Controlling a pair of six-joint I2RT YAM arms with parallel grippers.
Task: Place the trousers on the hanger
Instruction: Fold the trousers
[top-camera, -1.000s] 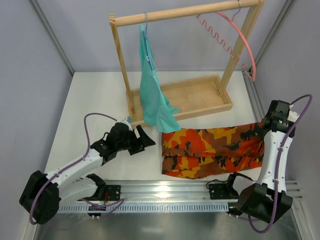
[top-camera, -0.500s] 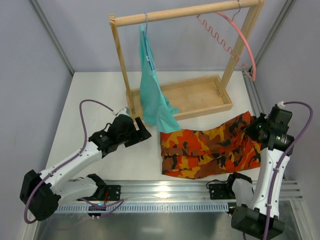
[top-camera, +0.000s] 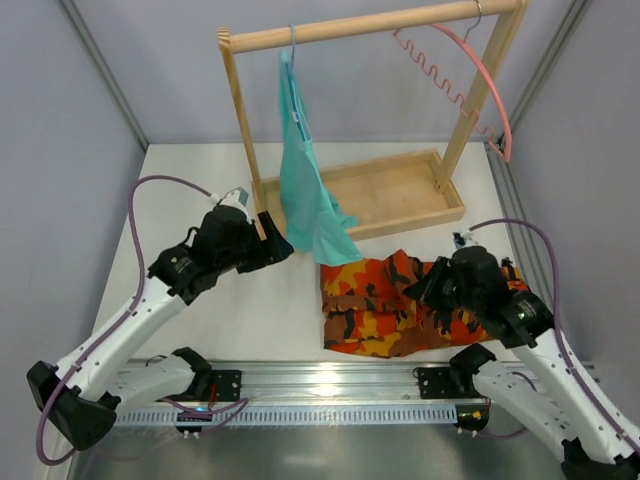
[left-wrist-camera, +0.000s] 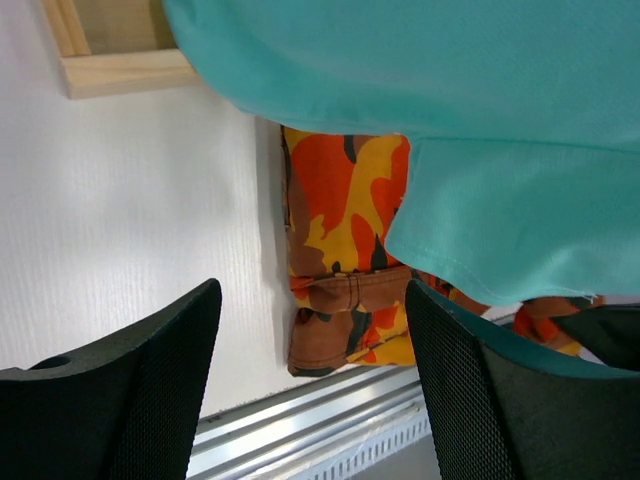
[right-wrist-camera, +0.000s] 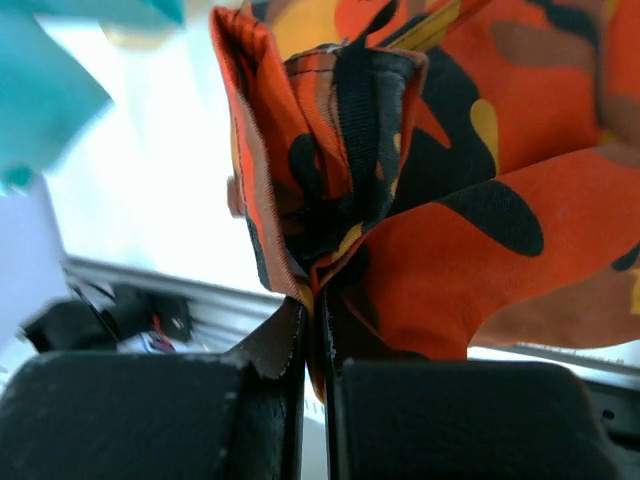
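The camouflage trousers (top-camera: 372, 303) lie bunched on the white table in front of the wooden rack. My right gripper (top-camera: 432, 284) is shut on their right end, which is lifted and folded in toward the middle. In the right wrist view a fold of the trousers (right-wrist-camera: 480, 200) is pinched between the closed jaws of the right gripper (right-wrist-camera: 318, 325). My left gripper (top-camera: 274, 247) hovers open by the rack's left post, left of the trousers. In the left wrist view, the left gripper (left-wrist-camera: 312, 300) holds nothing, and the trousers' left end (left-wrist-camera: 340, 220) lies beyond it. The pink hanger (top-camera: 480, 70) hangs at the rail's right end.
A teal garment (top-camera: 305, 190) on a thin hanger drapes from the rail over the wooden rack's tray base (top-camera: 400, 195); its hem (left-wrist-camera: 480, 120) overlaps the trousers' top left corner. A metal rail (top-camera: 330, 380) runs along the table's near edge.
My right arm swung left, dragging the trousers' right end toward the middle so the cloth bunches. My left arm rose toward the rack's left post, its gripper still open.
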